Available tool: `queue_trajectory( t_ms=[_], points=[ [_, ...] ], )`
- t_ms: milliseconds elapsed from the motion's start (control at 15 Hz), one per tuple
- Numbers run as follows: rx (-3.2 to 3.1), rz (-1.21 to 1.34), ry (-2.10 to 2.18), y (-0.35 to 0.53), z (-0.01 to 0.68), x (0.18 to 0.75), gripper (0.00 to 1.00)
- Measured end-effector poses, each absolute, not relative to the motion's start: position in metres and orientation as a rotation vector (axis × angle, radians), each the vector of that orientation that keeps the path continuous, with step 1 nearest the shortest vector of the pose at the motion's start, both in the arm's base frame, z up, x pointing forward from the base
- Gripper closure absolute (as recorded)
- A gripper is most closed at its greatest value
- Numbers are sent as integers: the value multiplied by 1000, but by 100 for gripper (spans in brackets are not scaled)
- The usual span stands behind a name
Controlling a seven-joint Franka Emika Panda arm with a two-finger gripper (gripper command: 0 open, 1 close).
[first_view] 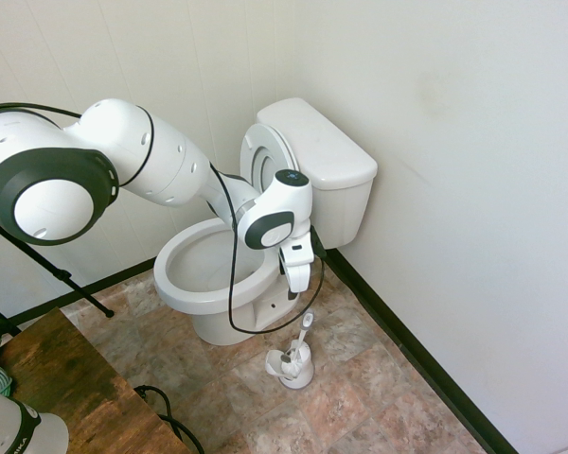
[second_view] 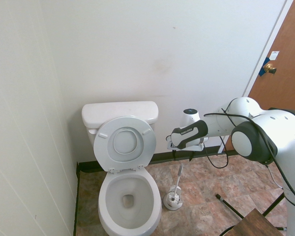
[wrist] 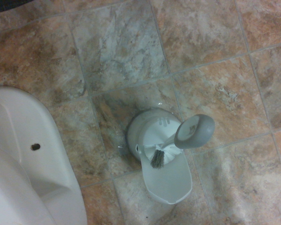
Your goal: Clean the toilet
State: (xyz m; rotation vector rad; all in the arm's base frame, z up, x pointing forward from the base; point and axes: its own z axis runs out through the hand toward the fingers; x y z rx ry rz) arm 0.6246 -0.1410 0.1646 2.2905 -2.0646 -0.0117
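Observation:
The white toilet stands against the wall with seat and lid raised against the tank; its bowl is uncovered. My gripper hangs beside the bowl, pointing down at the floor, open and holding nothing. It is above a slim brush standing in a small white holder. In the second exterior view the gripper sits above the brush handle. The wrist view looks straight down on the holder, the grey handle tip and the toilet base.
Brown stone-pattern floor tiles surround the toilet. A black baseboard runs along the white walls. A wooden table corner sits near the arm's base, and a brown door is on the far side.

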Motion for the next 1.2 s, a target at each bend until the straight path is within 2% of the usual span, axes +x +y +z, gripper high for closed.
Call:
queue_trajectory(
  t_ms=[533, 1200],
  points=[
    [2049, -6, -2282, -165, 107, 641, 0],
    [1889, -131, -2357, -197, 20, 672, 0]
  ],
)
